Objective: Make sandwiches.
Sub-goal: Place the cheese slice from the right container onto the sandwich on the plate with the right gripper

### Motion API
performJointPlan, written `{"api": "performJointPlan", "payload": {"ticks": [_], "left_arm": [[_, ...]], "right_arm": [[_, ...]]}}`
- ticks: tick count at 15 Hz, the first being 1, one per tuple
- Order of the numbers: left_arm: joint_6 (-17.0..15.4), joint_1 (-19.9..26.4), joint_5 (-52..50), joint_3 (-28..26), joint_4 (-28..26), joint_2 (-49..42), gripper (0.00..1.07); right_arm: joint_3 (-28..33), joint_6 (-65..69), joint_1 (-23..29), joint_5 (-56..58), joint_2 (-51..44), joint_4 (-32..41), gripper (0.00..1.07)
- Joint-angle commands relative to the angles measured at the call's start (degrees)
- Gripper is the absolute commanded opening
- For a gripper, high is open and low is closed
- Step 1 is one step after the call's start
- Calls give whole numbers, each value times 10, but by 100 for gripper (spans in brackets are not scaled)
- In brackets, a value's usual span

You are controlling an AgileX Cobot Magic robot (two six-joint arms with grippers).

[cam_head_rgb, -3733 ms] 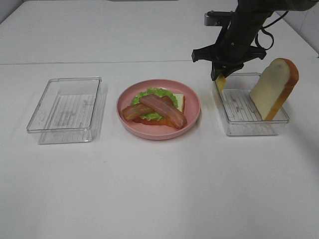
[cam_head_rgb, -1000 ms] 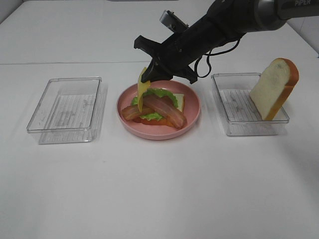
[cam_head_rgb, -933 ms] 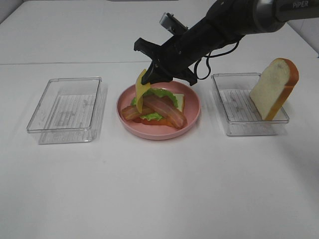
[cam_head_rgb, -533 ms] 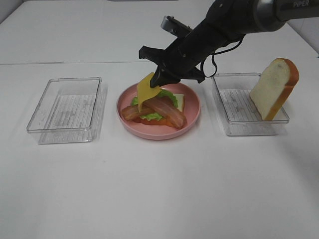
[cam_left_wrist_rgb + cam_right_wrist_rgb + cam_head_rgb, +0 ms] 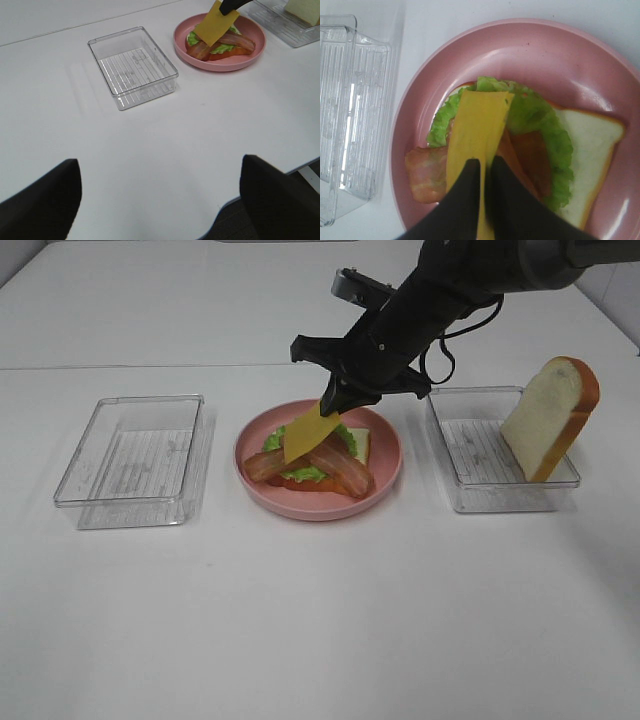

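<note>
White tabletop (image 5: pixel 320 620), plain and bare apart from three stations in a row.

Left: empty clear tray (image 5: pixel 135 458). Left arm isn't over the work area; its wrist view shows the empty tray, the plate and part of the right tray, and its two dark fingers (image 5: pixel 40 197) are spread wide apart, holding nothing.

Middle: pink plate (image 5: pixel 385 475) with the part-built sandwich on it: bottom bread slice (image 5: pixel 592 145), lettuce leaf (image 5: pixel 540 120) on top, two bacon strips (image 5: pixel 325 462) crossed over that. Right gripper (image 5: pixel 335 400) has reached across and hangs above the plate's far side, fingers pinched on one corner of the yellow cheese slice (image 5: pixel 310 432). Cheese hangs down at a slant, lower edge at or just touching the bacon; can't tell contact for sure. Wrist view shows the pinch is right at the edge of the slice, fingers (image 5: pixel 465 200) close together with the cheese between them.

Right: second clear tray (image 5: pixel 500 465) with the top bread slice (image 5: pixel 552 415) standing on edge, leaning against its far-right corner.

Risks as I see it:
- Cheese is steep, not flat. Let go now and it could flop to the left side, half off the stack or onto the plate rim.
- Thin slice may cling to a finger on release and get dragged off.
- Lowering further could push the bacon strips out of place.
- Off-centre cheese means the top bread sits crooked later.
</note>
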Motion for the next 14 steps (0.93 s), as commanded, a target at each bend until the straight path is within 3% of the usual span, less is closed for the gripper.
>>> {"api": "performJointPlan", "payload": {"ticks": [1, 2, 3, 8, 14], "left_arm": [[1, -1, -5, 1, 0, -5, 82], [1, -1, -5, 1, 0, -5, 82], [1, -1, -5, 1, 0, -5, 82], [1, -1, -5, 1, 0, -5, 82], [1, -1, -5, 1, 0, -5, 82]], "right_arm": [[3, 11, -1, 5, -2, -3, 48], [3, 11, -1, 5, -2, -3, 48], [3, 11, -1, 8, -4, -6, 61], [2, 29, -1, 34, -49, -77, 79], [1, 102, -18, 72, -152, -262, 80]]}}
